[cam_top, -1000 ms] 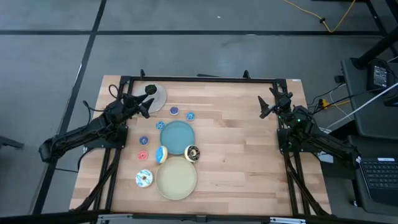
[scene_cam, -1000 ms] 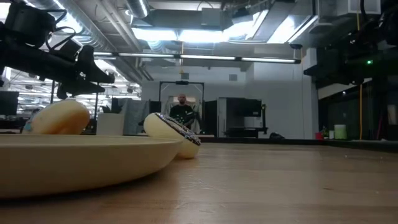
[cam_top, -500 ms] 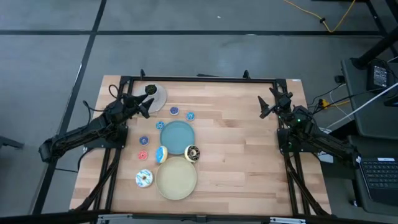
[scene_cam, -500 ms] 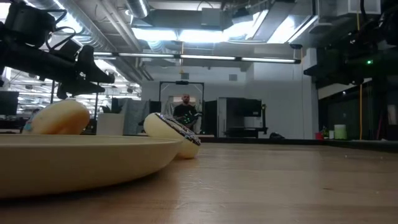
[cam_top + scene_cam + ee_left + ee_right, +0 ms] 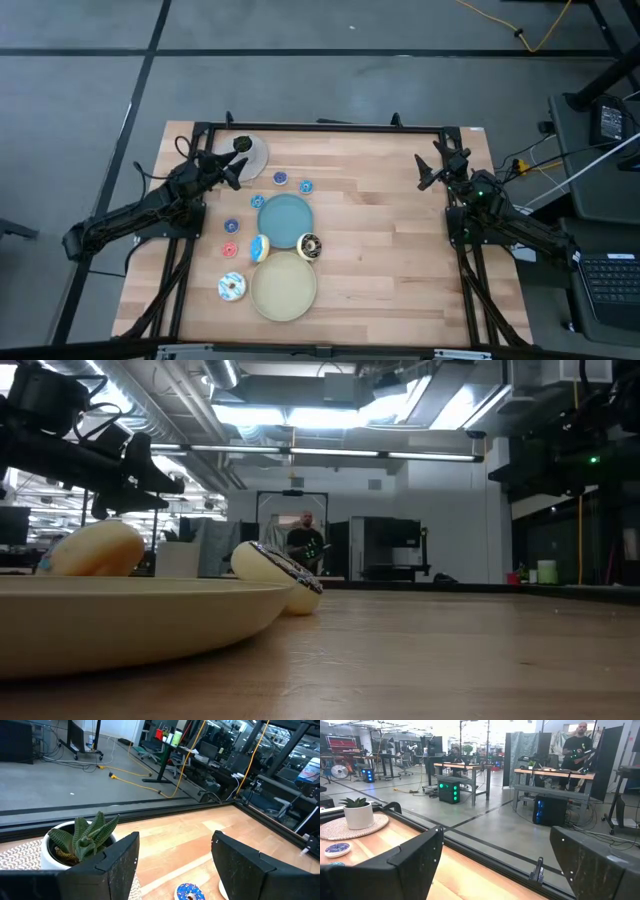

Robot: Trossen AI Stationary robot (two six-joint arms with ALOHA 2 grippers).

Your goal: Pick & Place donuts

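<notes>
In the high view the donuts lie left of the table's middle. Small blue donuts (image 5: 280, 179) (image 5: 306, 186) (image 5: 258, 201) sit above the blue plate (image 5: 285, 208). Another blue one (image 5: 232, 226) and a red one (image 5: 230, 250) lie left of it. A blue-and-orange donut (image 5: 260, 247) and a chocolate donut (image 5: 310, 246) sit between the blue plate and the beige plate (image 5: 283, 300). The white-sprinkled donut (image 5: 231, 287) lies left of the beige plate. My left gripper (image 5: 235, 170) hovers open near the far left. My right gripper (image 5: 430, 172) hovers open at the far right.
A small potted plant (image 5: 82, 840) stands on a round woven mat (image 5: 252, 155) at the far left, just beyond my left gripper. Bare wood (image 5: 390, 250) spreads over the table's middle and right. A black frame (image 5: 320, 127) borders the table. A person (image 5: 305, 545) stands far off in the room.
</notes>
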